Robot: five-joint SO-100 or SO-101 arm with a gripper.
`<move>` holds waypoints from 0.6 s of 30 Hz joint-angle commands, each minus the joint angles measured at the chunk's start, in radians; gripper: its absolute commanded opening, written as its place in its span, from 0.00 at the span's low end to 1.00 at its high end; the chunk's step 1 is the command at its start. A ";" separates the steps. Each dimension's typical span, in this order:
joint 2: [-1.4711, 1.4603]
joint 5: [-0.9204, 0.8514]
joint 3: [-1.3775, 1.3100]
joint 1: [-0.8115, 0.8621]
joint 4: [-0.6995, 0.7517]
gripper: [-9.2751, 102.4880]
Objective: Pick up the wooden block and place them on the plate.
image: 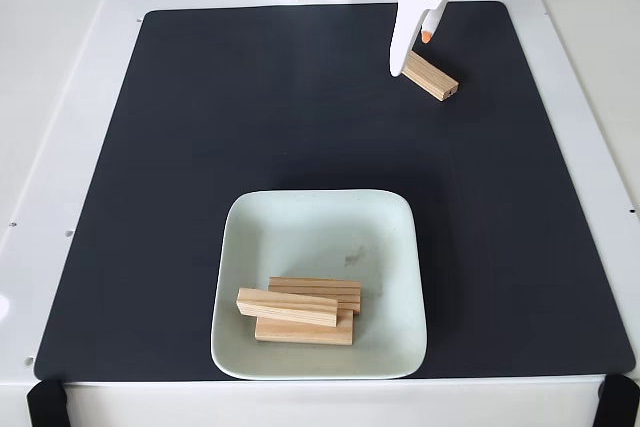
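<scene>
Fixed view shows three blocks (pixel 300 312) piled on the plate (pixel 320 212), so I judge the job mostly done, with my end effector (pixel 412 52) spread and hanging at the last block (pixel 431 77) on the mat (pixel 250 107).

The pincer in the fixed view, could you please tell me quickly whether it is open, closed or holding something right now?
Pincer: over one end of the lone wooden block on the black mat; open, holding nothing.
</scene>
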 commanded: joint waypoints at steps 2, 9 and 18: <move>0.003 0.014 -0.002 -0.009 -0.029 0.40; -0.035 0.014 0.021 -0.009 -0.069 0.40; -0.083 0.046 0.008 -0.031 -0.071 0.40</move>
